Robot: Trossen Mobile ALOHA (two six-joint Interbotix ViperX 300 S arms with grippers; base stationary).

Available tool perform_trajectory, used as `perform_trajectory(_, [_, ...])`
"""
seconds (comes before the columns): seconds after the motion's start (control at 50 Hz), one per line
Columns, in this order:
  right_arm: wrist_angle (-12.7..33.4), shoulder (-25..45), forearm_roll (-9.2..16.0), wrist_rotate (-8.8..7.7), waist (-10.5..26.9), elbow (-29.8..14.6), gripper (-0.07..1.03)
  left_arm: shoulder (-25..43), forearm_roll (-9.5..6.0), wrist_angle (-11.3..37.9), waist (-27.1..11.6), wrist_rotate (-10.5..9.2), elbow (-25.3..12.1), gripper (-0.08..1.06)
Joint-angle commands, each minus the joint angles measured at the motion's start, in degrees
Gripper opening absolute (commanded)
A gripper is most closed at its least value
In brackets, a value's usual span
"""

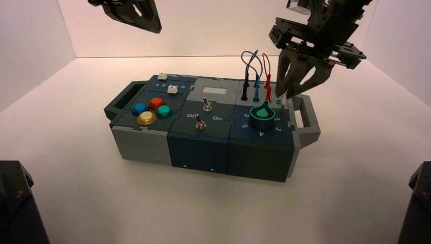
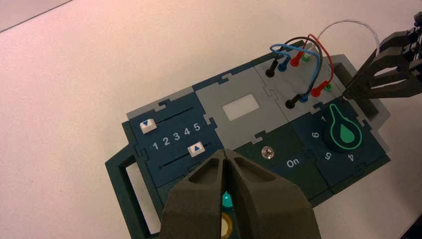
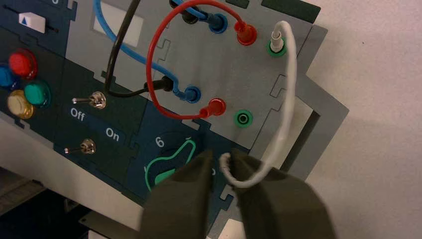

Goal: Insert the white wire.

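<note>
Right claw (image 3: 221, 172) points steeply down over the right end of the dark blue and grey control box (image 1: 203, 145), just right of the green-marked round knob (image 1: 264, 114). Its fingers (image 3: 181, 199) are partly closed around the free end of the thin white flexible wire (image 3: 287, 107). The wire's curled end sits in the narrow gap between the fingertips and touches the right-hand finger; whether both fingers press it cannot be told.

From the claw the white wire rises along the box's right edge and arches to its other white plug, which is seated in the far green socket (image 3: 276, 49). The near green socket (image 3: 243, 118) is empty and lies just beside the claw, between it and the red plug (image 3: 215, 106) of the red wire.

Left claw (image 2: 225, 172) hangs raised above the left part of the box, over the round coloured push buttons, fingers pressed together with nothing between them. In its wrist view the right claw (image 2: 348, 92) appears at the box's right handle, with the white wire looping above it.

The box stands on a plain white worktop (image 1: 356, 193).
</note>
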Motion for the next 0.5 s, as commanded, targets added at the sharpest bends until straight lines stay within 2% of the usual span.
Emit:
perform_trajectory(0.02, [-0.9,-0.1,-0.1,-0.26,0.2,-1.1,-0.04,-0.5,0.09,-0.3,-0.2,0.09,-1.9,-0.03])
perform_trajectory(0.2, [-1.6,-0.4,-1.0,-0.26,0.2,-1.0,-0.02,-0.6,0.26,-0.3,-0.2,0.18,-2.0,-0.03])
perform_trajectory(0.5, [-3.1,-5.1,-3.7,-0.26,0.2,-0.3,-0.02,0.1,0.26,0.2,-0.1,0.09,-2.3,-0.03])
